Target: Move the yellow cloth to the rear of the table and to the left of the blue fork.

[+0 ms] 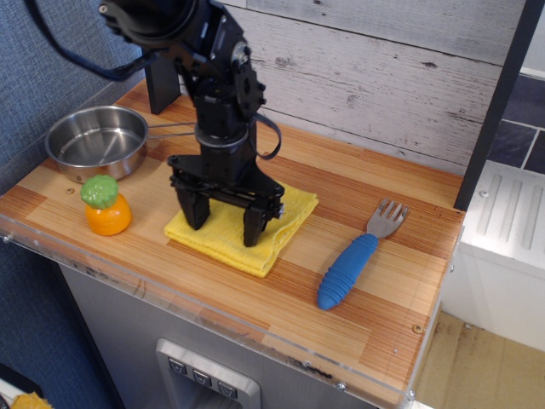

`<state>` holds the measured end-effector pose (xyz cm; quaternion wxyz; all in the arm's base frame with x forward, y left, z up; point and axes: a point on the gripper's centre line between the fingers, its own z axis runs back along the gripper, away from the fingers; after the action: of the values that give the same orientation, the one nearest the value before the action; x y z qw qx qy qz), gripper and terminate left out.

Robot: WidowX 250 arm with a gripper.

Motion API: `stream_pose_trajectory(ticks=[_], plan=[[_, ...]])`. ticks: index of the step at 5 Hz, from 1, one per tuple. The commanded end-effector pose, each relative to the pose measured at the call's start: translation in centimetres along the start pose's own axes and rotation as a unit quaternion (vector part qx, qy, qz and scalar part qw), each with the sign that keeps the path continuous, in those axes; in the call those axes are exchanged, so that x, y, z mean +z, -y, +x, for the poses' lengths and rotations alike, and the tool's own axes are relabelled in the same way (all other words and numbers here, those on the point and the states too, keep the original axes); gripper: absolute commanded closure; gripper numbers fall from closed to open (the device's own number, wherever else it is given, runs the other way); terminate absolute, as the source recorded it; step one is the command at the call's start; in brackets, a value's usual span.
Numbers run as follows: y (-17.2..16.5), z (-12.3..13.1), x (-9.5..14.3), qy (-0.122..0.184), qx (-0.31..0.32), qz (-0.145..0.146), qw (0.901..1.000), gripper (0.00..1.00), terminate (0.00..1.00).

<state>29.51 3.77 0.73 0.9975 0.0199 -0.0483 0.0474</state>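
My arm: black, jointed, descending steeply from upper left, wrist vertical. My end effector point(225, 223): pointing straight down, two dark fingers point(254, 226) spread apart, tips at the lowest point.

On the worktop point(375, 307), the cloth point(243, 228) lies mid-front with the end effector point(226, 223) upon it. The fork point(356, 256) lies to its right, the toy fruit point(105, 205) to its left, the pan point(95, 141) behind that.

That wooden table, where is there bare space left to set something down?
Bare wood lies along the back wall behind the yellow cloth and blue fork, and at the front right corner. The left end is crowded: a steel pan and an orange toy.
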Motion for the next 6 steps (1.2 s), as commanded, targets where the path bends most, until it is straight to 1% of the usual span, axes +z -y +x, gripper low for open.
stream_pose_trajectory(ticks=[1,3,4,5,6], plan=[[2.2,3.9,0.4,0.027,-0.028,-0.013,0.9991,0.00,0.00],[3.7,6.6,0.2,0.034,-0.038,-0.030,0.9983,0.00,0.00],[3.7,7.9,0.3,0.036,-0.044,-0.030,0.9979,0.00,0.00],[3.7,8.6,0.8,0.044,-0.044,-0.031,0.9975,0.00,0.00],[3.6,8.4,1.3,0.029,-0.041,-0.041,0.9979,0.00,0.00]])
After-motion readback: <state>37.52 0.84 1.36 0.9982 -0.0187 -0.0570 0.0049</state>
